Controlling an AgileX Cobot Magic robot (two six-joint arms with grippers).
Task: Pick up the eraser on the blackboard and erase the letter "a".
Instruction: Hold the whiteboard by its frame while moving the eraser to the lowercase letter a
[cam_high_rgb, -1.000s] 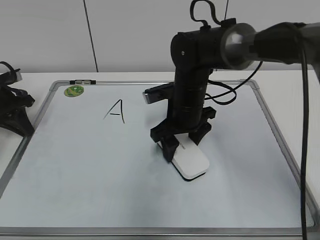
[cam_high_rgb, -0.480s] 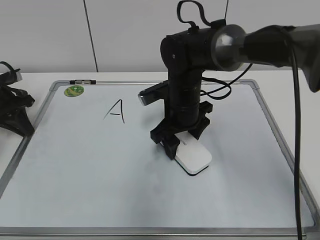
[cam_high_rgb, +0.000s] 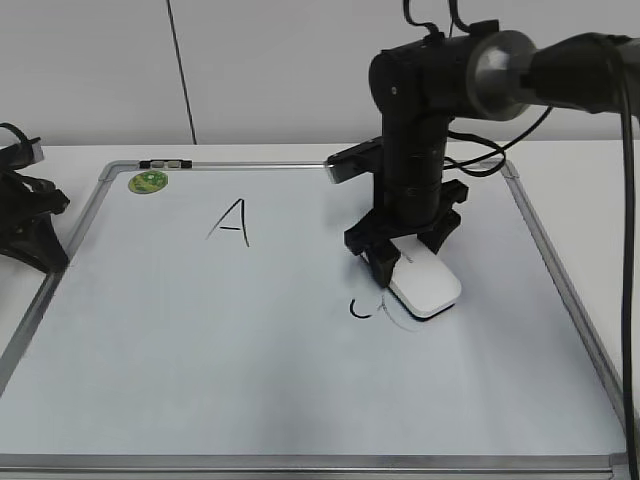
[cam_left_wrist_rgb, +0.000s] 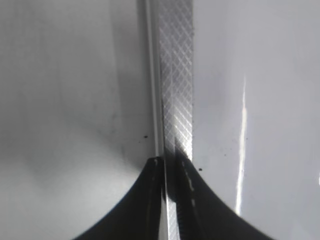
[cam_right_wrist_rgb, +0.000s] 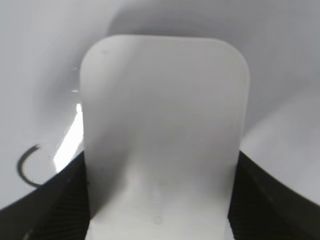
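On the whiteboard (cam_high_rgb: 200, 360), the right gripper (cam_high_rgb: 405, 262) pinches the eraser (cam_high_rgb: 425, 285) flat, wiping the half-gone letter "a" (cam_high_rgb: 362, 308); the left gripper's (cam_high_rgb: 25, 215) state is unclear.

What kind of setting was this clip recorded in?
Probably a lab or office test bench: a large white dry-erase board with a silver metal frame lies flat on a white table against a plain pale wall, and the right end effector presses a white rounded plastic eraser onto it.

The white eraser (cam_high_rgb: 426, 284) sits clamped between the right gripper's (cam_high_rgb: 400, 262) fingers, flat on the whiteboard (cam_high_rgb: 180, 340), the half-wiped letter "a" (cam_high_rgb: 362, 308) just beside it.
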